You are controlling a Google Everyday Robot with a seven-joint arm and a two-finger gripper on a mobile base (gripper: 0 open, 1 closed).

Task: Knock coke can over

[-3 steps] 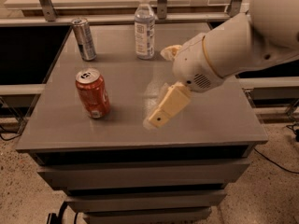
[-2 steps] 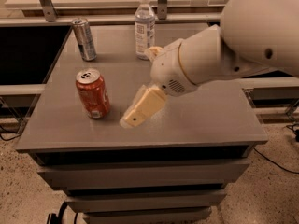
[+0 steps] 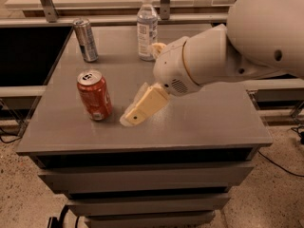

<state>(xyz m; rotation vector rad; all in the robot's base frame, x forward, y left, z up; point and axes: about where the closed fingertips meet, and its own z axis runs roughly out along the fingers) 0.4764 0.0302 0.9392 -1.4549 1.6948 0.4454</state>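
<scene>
The coke can is red-orange with a silver top and stands upright on the left part of the grey table. My gripper reaches in from the right, its cream fingers pointing down-left, tips just right of the can's base with a small gap between them and the can. The white arm fills the upper right of the view.
A slim silver-blue can stands at the back left of the table. A clear plastic water bottle stands at the back middle, close behind the arm's wrist. The table's front edge runs just below the gripper. Drawers sit under the top.
My gripper has moved left across the table, from the middle right to just beside the coke can. The can still stands upright in the same place.
</scene>
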